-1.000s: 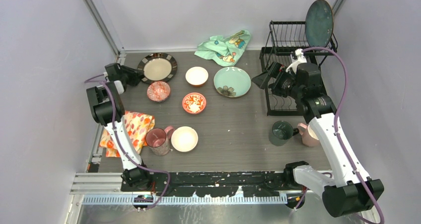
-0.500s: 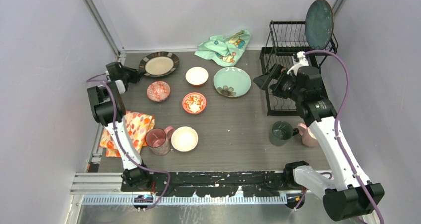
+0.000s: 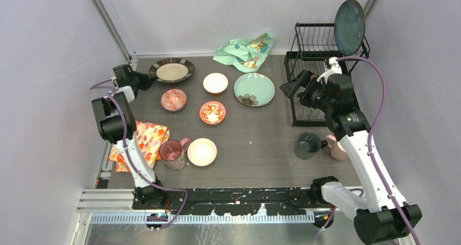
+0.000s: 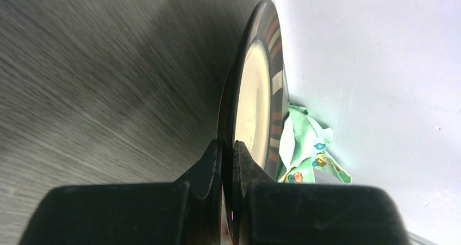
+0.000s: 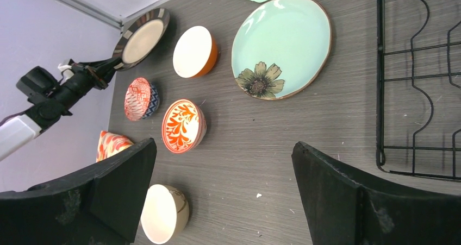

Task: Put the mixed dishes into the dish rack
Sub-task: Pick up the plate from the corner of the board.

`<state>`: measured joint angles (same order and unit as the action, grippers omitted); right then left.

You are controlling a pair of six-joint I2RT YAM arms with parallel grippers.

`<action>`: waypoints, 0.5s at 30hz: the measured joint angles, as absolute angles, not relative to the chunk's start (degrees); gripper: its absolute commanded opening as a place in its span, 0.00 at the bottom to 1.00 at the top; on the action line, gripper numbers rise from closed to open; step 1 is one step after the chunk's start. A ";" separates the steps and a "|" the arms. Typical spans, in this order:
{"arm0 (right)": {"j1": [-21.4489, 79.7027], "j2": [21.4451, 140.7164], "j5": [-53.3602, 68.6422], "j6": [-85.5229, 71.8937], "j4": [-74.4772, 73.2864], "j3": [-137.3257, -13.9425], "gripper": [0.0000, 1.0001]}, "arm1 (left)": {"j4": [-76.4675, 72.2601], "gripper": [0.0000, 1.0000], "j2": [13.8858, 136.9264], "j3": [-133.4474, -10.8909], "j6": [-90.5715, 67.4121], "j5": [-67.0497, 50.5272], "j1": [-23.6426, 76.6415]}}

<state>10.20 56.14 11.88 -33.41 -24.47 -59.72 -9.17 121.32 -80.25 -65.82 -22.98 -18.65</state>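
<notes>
My left gripper (image 3: 149, 79) is shut on the near-left rim of the dark-rimmed beige plate (image 3: 172, 70) at the back left and holds it tilted up; the left wrist view shows the plate (image 4: 255, 93) edge-on between my closed fingers (image 4: 209, 161). My right gripper (image 3: 292, 87) is open and empty above the table, just left of the black wire dish rack (image 3: 316, 37). The dark blue-green plate (image 3: 348, 18) stands in the rack's upper shelf. The pale green plate (image 3: 254, 89) lies flat near the right gripper and also shows in the right wrist view (image 5: 282, 44).
On the table lie two white bowls (image 3: 215, 83) (image 3: 201, 151), a red patterned bowl (image 3: 212, 113), a red and blue bowl (image 3: 173, 99), a pink cup (image 3: 173, 152), a dark green cup (image 3: 308, 145) and another pink cup (image 3: 338, 147). The mint cloth (image 3: 245, 50) is at the back, the orange floral cloth (image 3: 142, 142) at the left.
My left gripper has tipped the beige plate up and drawn it slightly back and left. My right gripper has shifted a little to the right, staying open.
</notes>
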 measured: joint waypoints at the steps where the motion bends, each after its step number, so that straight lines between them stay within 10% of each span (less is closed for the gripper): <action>1: 10.20 55.79 11.49 -33.41 -24.49 -59.51 1.00 | -8.71 0.00 120.66 -80.18 -65.67 -22.94 -18.65; 15: 10.20 53.15 4.10 -36.56 -27.29 -59.35 1.00 | -6.87 0.00 111.98 -79.26 -65.23 -23.90 -18.65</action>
<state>10.20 53.15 4.10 -36.56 -27.29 -59.35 -6.87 111.98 -79.26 -65.23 -23.90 -18.65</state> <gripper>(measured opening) 0.995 0.035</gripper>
